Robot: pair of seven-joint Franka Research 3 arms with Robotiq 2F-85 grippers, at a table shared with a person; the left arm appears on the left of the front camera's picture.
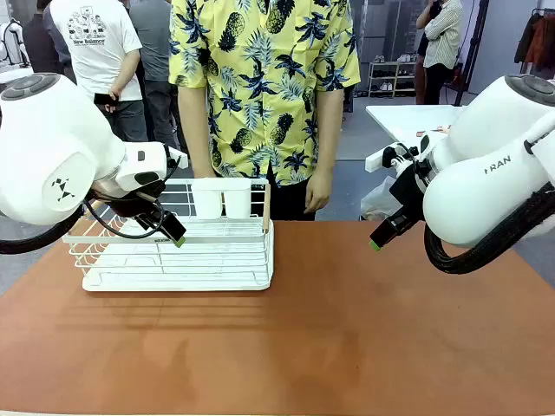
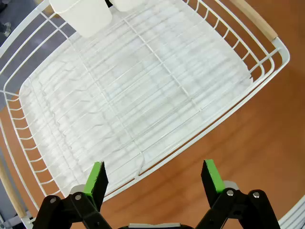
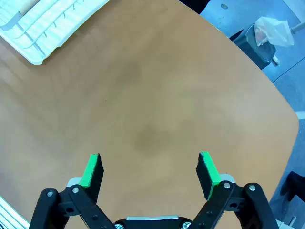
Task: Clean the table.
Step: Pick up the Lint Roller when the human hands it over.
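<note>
Hovering above the rack [image 2: 157, 90], left gripper [image 2: 152, 176] gapes (front view hides that).

The right arm [image 1: 497, 178] reads "FRAN" (rest hidden), and a background white T-shirt [image 1: 89, 39] reads "New Balance".

Left arm [image 1: 52, 147] sits across the white wire rack [image 1: 217, 260], masking its left end. Up in the left wrist view, two white containers [image 2: 81, 16] are sliced by the top edge, insides out of sight. Right wrist view: rack cropped to one corner, table [image 3: 152, 119] running off left and bottom.
</note>
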